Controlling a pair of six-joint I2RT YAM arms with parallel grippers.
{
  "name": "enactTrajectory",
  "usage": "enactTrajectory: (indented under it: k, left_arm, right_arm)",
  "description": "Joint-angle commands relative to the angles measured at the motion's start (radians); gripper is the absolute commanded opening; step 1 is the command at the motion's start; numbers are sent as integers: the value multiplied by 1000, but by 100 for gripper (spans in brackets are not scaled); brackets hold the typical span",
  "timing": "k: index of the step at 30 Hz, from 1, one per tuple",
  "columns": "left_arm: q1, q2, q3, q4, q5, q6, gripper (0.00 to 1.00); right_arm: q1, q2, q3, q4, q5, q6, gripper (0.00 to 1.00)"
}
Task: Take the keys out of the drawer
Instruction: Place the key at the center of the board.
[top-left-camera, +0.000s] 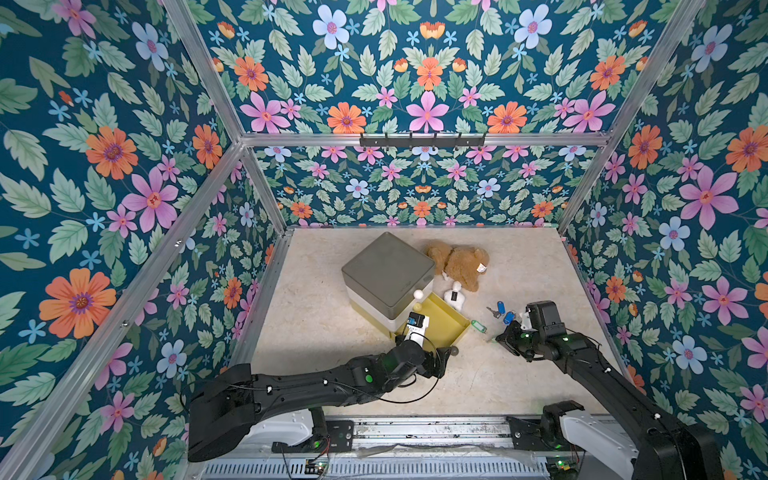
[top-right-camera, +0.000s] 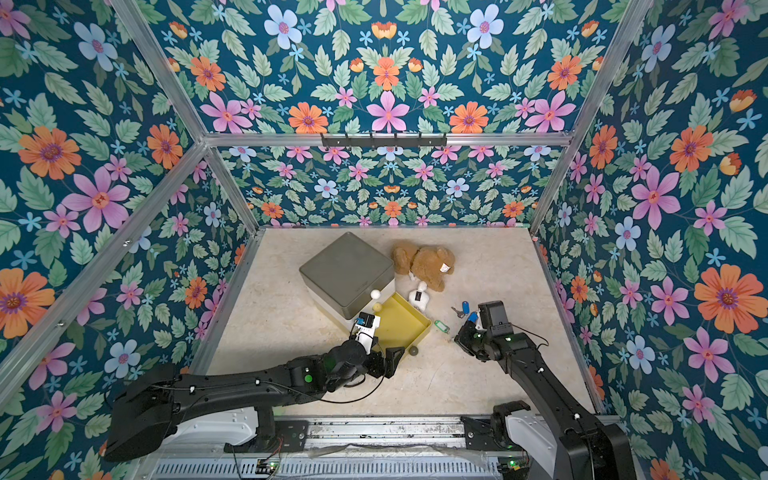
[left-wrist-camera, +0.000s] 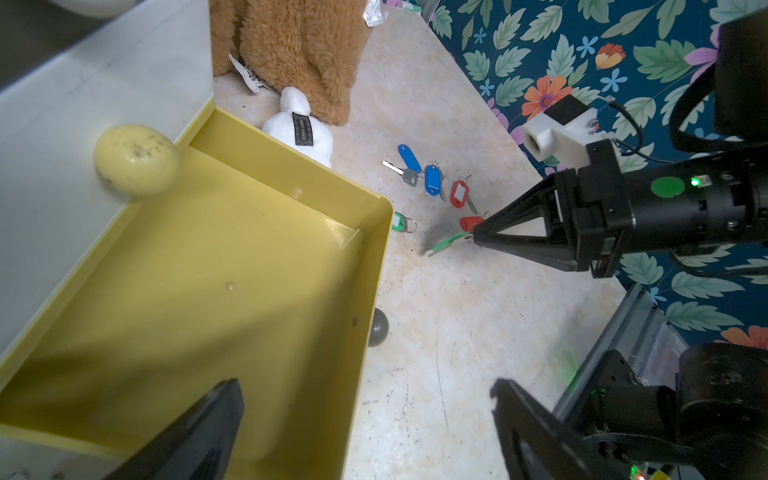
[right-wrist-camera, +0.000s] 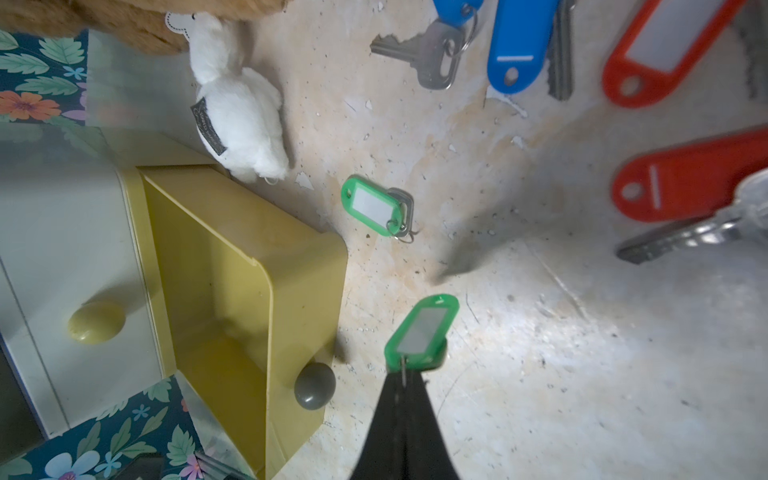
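The yellow drawer (top-left-camera: 440, 320) stands pulled out of a grey-topped cabinet (top-left-camera: 386, 266), and its inside (left-wrist-camera: 208, 270) holds no keys. Several keys lie on the table to its right: blue tags (left-wrist-camera: 432, 178), red tags (left-wrist-camera: 460, 193) and one green tag (right-wrist-camera: 374, 205). My right gripper (right-wrist-camera: 403, 374) is shut on the ring of another green-tagged key (right-wrist-camera: 424, 328). That key hangs just over the table beside the drawer's front corner. My left gripper (left-wrist-camera: 365, 384) is open and holds nothing. One of its fingers is over the drawer and the other over the table.
A brown teddy bear (top-left-camera: 461, 262) and a small white plush (top-left-camera: 455, 295) lie behind the drawer. A grey knob (right-wrist-camera: 314, 386) sticks out of the drawer's front, and a yellow knob (right-wrist-camera: 96, 322) sits on the cabinet. Floral walls close in on three sides.
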Motion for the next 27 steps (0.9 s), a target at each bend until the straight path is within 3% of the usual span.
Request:
enactTrajectory:
  k: [1,15,27]
  left_arm:
    - [0,2,4,9,-8,-7,99]
    - [-1,9,9,6,-16,-6,99]
    - [-2,-25,2,-39,-30,-17,99]
  right_arm:
    - [0,-6,-2,19,-27,5,0]
    - [1,-40,-47,45,-124,64,0]
    - [-25,108,-7,103,-91,23,0]
